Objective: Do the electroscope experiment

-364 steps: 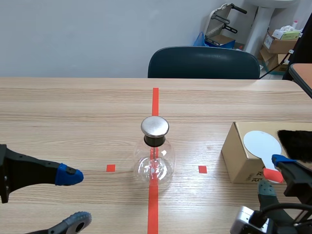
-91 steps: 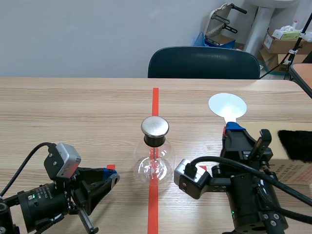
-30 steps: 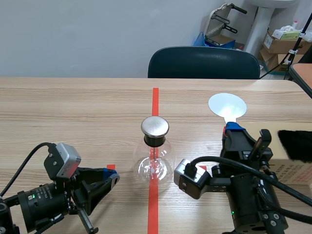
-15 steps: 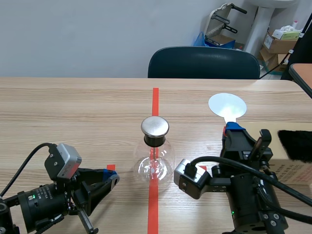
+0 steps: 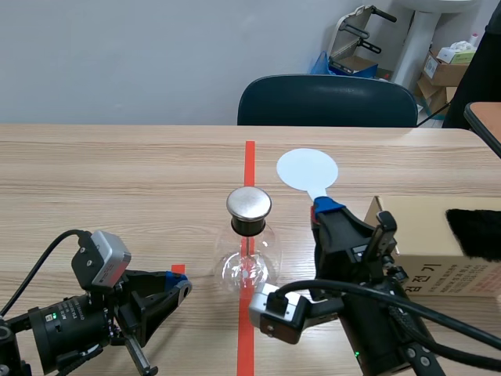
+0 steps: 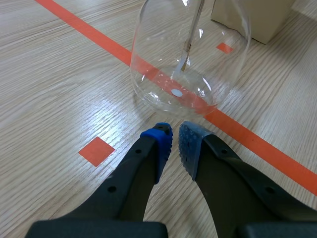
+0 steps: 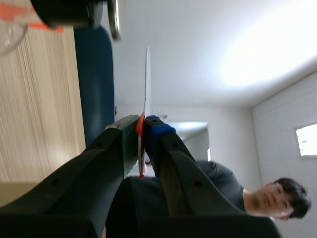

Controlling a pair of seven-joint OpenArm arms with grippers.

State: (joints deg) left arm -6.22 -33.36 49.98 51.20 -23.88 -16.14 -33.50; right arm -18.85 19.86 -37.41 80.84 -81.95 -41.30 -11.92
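Observation:
The electroscope, a round glass flask (image 5: 249, 262) with a metal cap (image 5: 249, 203), stands on the orange-red centre line. My right gripper (image 5: 322, 209) is shut on the orange handle of a paddle with a white disc (image 5: 307, 168), held flat just right of the cap. In the right wrist view the disc (image 7: 147, 82) shows edge-on above the pinching fingers (image 7: 157, 133), with the cap (image 7: 113, 17) ahead. My left gripper (image 5: 174, 282) rests low on the table left of the flask, shut on nothing. Its pads (image 6: 159, 140) sit just short of the glass (image 6: 190, 59).
A cardboard box (image 5: 434, 247) with black fur (image 5: 474, 231) on top stands at the right. A dark chair (image 5: 327, 100) is behind the table's far edge. A person (image 7: 218, 183) in dark clothing stands at the far right.
My right arm has swung left with the paddle, bringing the disc from over the box to beside the flask's cap. The left arm has come down to the table and its gripper has closed.

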